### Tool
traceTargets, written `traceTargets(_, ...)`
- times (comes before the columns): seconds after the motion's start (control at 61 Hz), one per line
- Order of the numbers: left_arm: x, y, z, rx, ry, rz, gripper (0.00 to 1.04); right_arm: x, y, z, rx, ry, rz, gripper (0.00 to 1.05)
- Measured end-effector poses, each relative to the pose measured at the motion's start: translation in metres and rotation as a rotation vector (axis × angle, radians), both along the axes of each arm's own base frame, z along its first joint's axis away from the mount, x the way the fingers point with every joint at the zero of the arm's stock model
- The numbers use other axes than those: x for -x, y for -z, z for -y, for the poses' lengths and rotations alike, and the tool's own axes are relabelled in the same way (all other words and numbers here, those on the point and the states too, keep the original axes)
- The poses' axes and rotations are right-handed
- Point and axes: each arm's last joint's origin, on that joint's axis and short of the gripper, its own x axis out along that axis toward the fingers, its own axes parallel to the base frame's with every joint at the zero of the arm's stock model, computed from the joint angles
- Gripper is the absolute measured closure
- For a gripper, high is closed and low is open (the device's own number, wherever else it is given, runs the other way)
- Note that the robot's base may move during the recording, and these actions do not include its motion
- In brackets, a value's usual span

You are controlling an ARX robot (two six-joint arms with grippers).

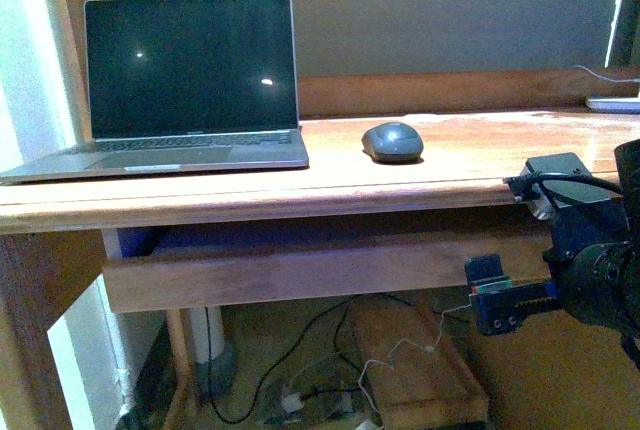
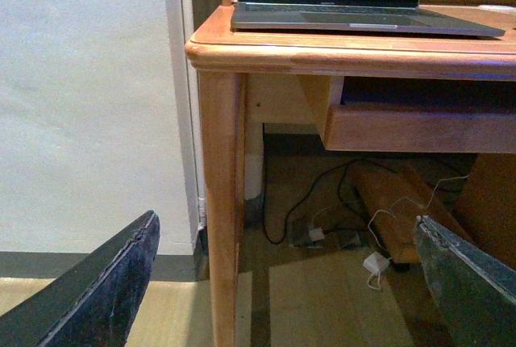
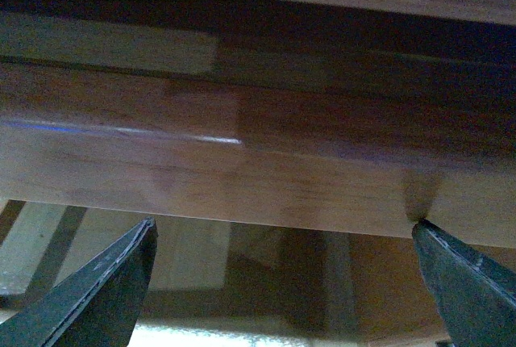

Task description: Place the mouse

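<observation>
Presently, by item:
Mouse (image 1: pixel 392 141): on the desk (image 1: pixel 470 165), just right of the laptop (image 1: pixel 190 85), flat on its base, dome up, untouched; placement judged done or nearly so.
Laptop: open, screen dark, at the desk's left end; leaves bare wood beside it for the mouse.
Right gripper (image 3: pixel 282 282): below the desk's front edge, well apart from the mouse; jaws spread wide, nothing between them; judged clear of the work.
Left gripper (image 2: pixel 290 282): low by the desk leg (image 2: pixel 222 202), jaws wide, empty; idle.
Floor: cables under the desk, out of reach of either arm.

Mouse (image 1: pixel 392 141) right of laptop (image 1: pixel 190 80)
</observation>
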Motion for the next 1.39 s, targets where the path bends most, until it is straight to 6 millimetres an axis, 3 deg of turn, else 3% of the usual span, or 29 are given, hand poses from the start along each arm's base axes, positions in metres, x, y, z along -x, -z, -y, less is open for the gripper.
traceTargets(0.18,0.000,0.000,0.000,0.000,0.000,0.000,0.08,0.014,-0.024,0.015,-0.102,-0.028,0.021,0.07)
traceTargets(0.311,0.000,0.000,0.000,0.000,0.000,0.000,0.08,0.052,-0.059,0.036,-0.202,-0.015,0.085,0.07)
traceTargets(0.41,0.000,0.000,0.000,0.000,0.000,0.000,0.08,0.088,-0.070,0.050,-0.266,0.001,0.109,0.07)
traceTargets(0.541,0.000,0.000,0.000,0.000,0.000,0.000,0.08,0.135,-0.067,0.059,-0.354,-0.009,0.085,0.07)
traceTargets(0.705,0.000,0.000,0.000,0.000,0.000,0.000,0.08,0.201,-0.050,0.043,-0.483,-0.092,0.078,0.07)
traceTargets(0.984,0.000,0.000,0.000,0.000,0.000,0.000,0.08,0.251,-0.021,0.016,-0.578,-0.194,0.102,0.07)
traceTargets(1.131,0.000,0.000,0.000,0.000,0.000,0.000,0.08,0.269,-0.007,0.022,-0.250,0.076,0.276,0.33)
traceTargets(1.393,0.000,0.000,0.000,0.000,0.000,0.000,0.08,0.275,-0.009,0.036,-0.117,0.077,0.322,0.77)
